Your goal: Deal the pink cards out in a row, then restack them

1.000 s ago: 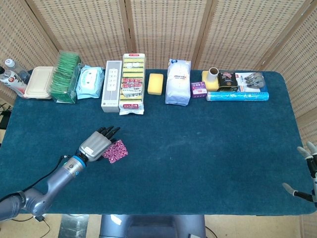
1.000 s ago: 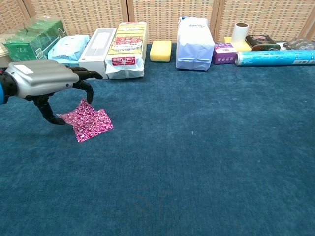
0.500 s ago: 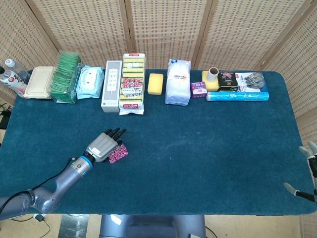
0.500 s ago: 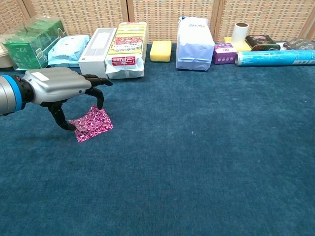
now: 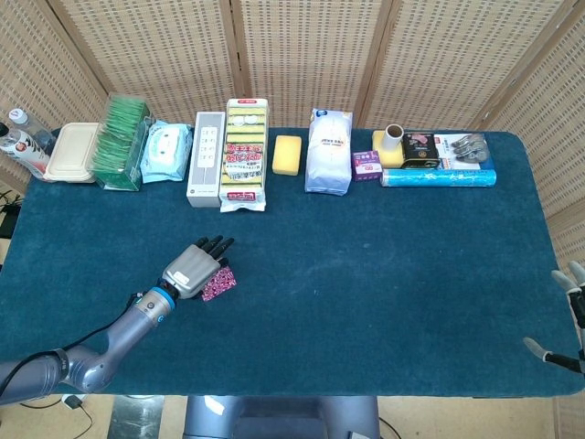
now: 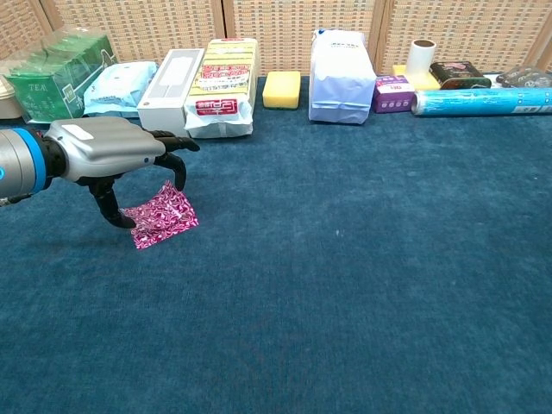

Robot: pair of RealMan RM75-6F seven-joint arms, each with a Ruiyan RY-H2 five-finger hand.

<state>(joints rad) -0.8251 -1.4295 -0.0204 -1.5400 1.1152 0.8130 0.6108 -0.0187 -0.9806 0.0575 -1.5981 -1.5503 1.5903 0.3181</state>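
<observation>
The left robot hand [image 5: 193, 271] covered the near part of the pink cards [image 5: 218, 283] in the head view, so whether its fingertips touched them could not be told; its arm ran off the chest view's left edge. The right robot hand [image 5: 569, 315] was cut by the head view's right edge, its grip unclear, and was missing from the chest view

A staged test setup: a blue-carpeted table [image 5: 384, 265], household goods lined along its far edge, wicker screens [image 5: 302, 55] behind.
</observation>
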